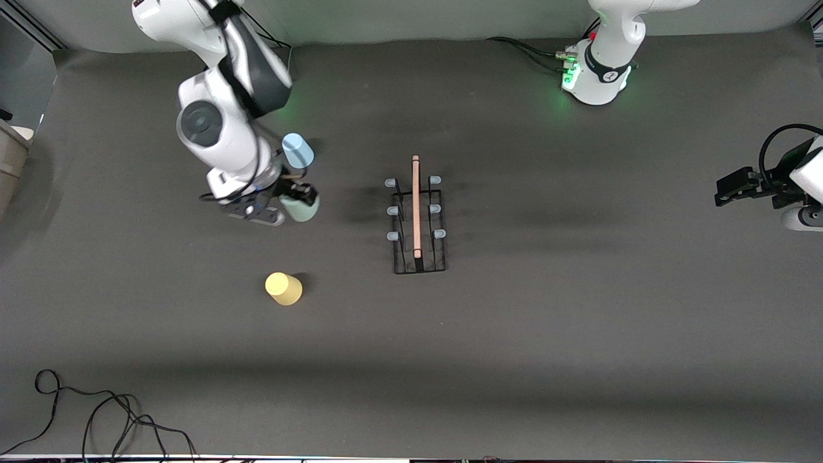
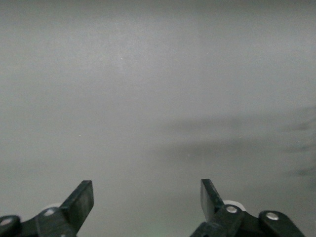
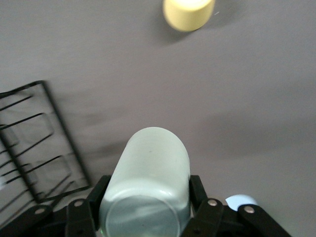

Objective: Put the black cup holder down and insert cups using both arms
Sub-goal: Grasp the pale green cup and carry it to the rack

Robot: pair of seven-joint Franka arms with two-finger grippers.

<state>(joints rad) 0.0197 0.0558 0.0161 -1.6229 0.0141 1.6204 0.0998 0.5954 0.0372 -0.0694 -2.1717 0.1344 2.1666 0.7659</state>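
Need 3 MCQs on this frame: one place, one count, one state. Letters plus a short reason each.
1. The yellow cup sits where?
A. on the rack
B. on the table, nearer the front camera than the light blue cup
C. in a hand

2. Pegs on the black cup holder?
A. four
B. six
C. eight

3. The right hand is:
A. open and empty
B. shut on the pale green cup
C. holding the rack

Key: B, it lies lower in the front view; B, three pale tips each side of the rod; B, fingers clamp the cup's sides. The left hand waits open.
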